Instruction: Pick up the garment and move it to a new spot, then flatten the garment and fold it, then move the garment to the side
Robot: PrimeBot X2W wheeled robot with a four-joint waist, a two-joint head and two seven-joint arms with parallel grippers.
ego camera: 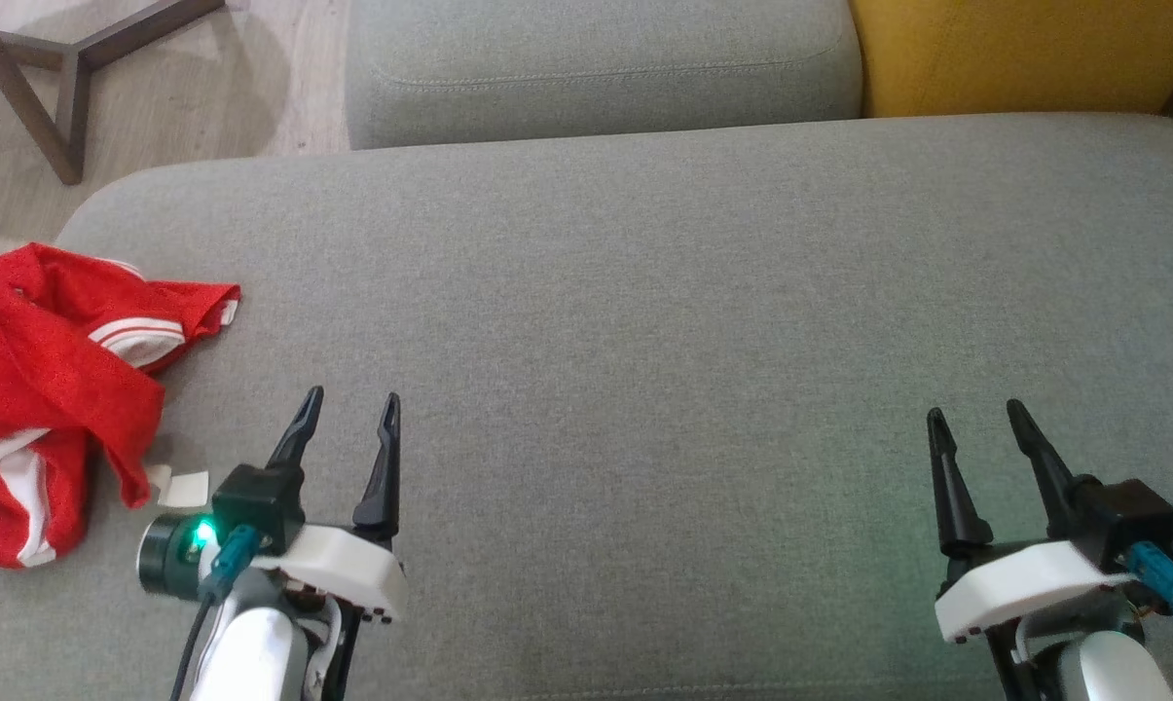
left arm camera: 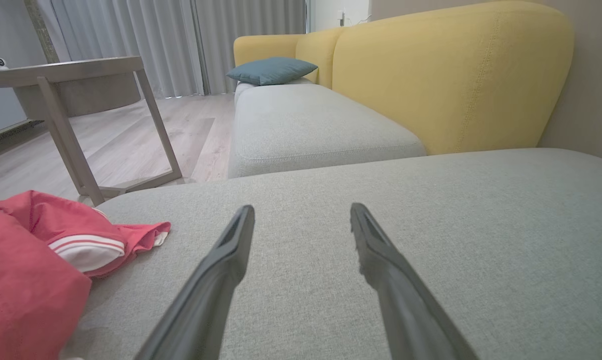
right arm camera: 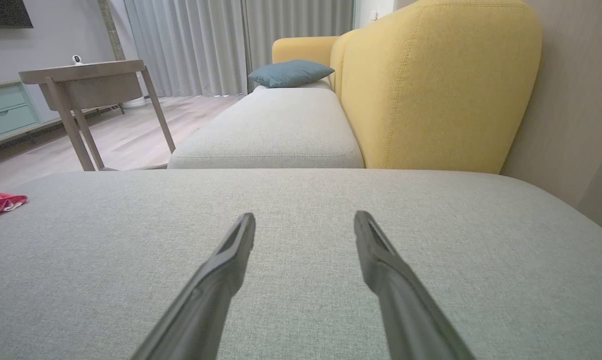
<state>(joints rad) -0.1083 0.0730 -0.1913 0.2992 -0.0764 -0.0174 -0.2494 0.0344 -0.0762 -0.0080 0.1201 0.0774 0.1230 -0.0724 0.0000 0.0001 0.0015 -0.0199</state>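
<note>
Crumpled red garment [ego camera: 51, 389] (white stripes), left end of grey cushion [ego camera: 644, 341]

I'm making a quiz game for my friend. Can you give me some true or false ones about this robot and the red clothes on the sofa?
1. The red garment lies crumpled near the left end of the grey cushion. True.
2. The left end effector is holding the garment. False: it is open and empty, beside the garment but not touching it.
3. The right end effector is open with nothing between its fingers. True.
4. The pillow on the far seat is yellow. False: the pillow is teal, and it is the backrest that is yellow.
</note>
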